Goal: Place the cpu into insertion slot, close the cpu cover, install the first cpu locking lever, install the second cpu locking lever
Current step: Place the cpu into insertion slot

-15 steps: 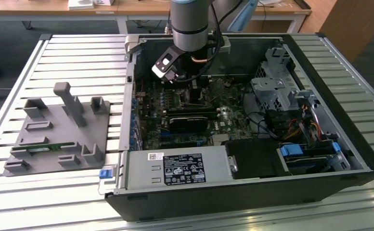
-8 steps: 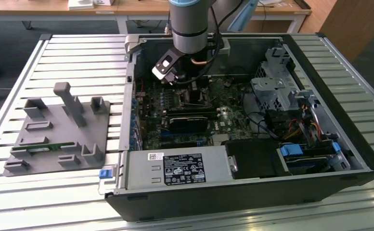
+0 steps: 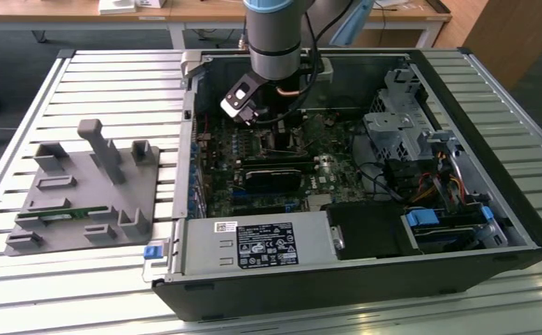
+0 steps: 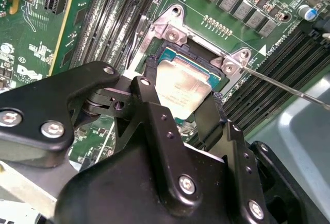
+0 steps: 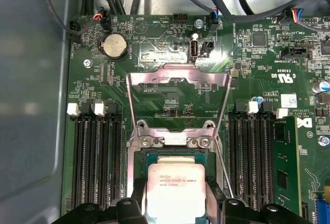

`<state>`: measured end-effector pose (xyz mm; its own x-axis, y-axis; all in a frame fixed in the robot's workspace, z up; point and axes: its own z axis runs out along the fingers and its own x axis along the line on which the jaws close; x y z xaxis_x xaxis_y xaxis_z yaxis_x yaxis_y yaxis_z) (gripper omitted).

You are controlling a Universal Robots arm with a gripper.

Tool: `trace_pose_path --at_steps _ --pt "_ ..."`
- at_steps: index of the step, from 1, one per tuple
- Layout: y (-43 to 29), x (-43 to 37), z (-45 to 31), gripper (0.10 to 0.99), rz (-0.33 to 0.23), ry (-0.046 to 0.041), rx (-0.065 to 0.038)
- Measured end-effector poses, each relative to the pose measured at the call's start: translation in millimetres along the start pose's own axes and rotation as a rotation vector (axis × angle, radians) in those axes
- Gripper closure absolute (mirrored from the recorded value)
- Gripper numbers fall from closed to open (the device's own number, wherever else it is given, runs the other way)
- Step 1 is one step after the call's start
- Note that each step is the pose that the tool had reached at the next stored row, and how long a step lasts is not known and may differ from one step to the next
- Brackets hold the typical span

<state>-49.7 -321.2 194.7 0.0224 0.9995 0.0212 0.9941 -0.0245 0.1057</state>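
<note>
– Placing the chip [image 5: 175,188], step 1, that's where we are?
– Yep. Gripper [image 4: 181,94] is clamped on it: fingers [image 4: 154,108] pinch two opposite edges, no gap visible in both wrist views.
– Where's the chip exactly?
– Right at the socket [image 4: 166,31], inside its silver rim, btwn the memory slots [image 5: 98,157]. Looks approx. square to the opening. Fully down or just above the pins? Can't tell.
– Cover?
– Cover [image 5: 178,74] is swung up and back, well clear, board showing thru its window. So step 2 isn't done. One lever [image 4: 289,91], a thin wire, sticks out loose to the side, not hooked. Steps 3 & 4 are open too.
– Exterior view?
– Arm [image 3: 275,42] reaches down into the open PC case [image 3: 345,293], wrist over the board's middle.
– What does the move in hand need, imo?
– Chip flat and lined up w/ the socket corners, no tilt, light touch. Pins under it bend easily, I'd guess. Fingers sit close to the rim, so there's little room for error.
</note>
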Motion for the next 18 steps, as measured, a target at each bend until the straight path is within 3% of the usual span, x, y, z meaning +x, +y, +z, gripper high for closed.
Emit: trace_pose_path --at_steps 14,17,18 --pt "-0.2 0.0 1.6 0.549 0.000 -0.0002 0.000" --pt "-0.2 0.0 1.6 0.533 0.000 -0.0003 0.000" --pt "-0.2 0.0 1.7 0.475 0.000 -0.0003 0.000"
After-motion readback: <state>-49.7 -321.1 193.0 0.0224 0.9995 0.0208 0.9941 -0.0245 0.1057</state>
